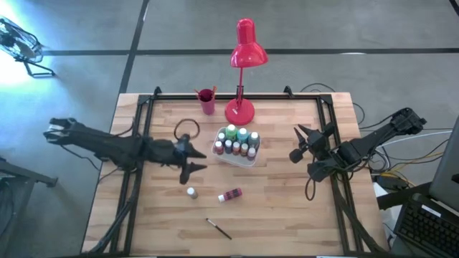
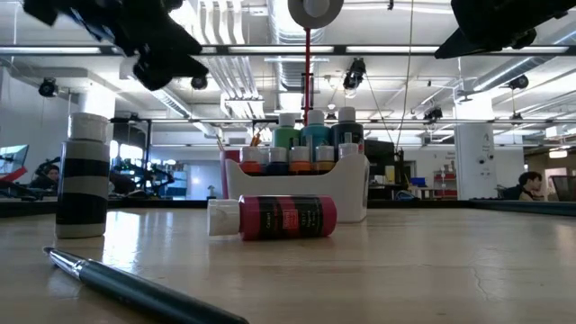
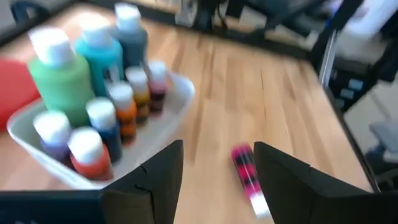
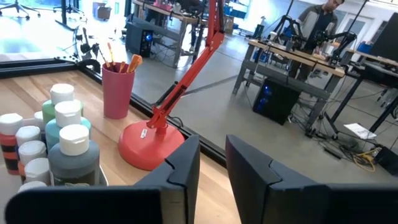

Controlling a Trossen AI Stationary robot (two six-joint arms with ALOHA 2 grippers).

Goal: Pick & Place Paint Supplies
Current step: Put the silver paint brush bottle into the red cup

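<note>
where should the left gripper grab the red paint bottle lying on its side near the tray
Grip the red paint bottle across the middle of its round body, coming straight down from above. It lies flat on the wooden table, pale cap toward the left arm, clear of the white tray, so fingers can straddle its sides. The open left gripper hovers high up and to the left of it.

Bottles [image 1: 237,140] upright, clustered; red bottle [image 1: 231,194] lying flat; black-white bottle [image 1: 191,192] upright; pen [image 1: 219,228] flat.

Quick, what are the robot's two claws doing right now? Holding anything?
Left gripper: open, holding nothing, high up and to the left of the red bottle lying on the table.
Right gripper: open, holding nothing, to the right of the white tray.
</note>
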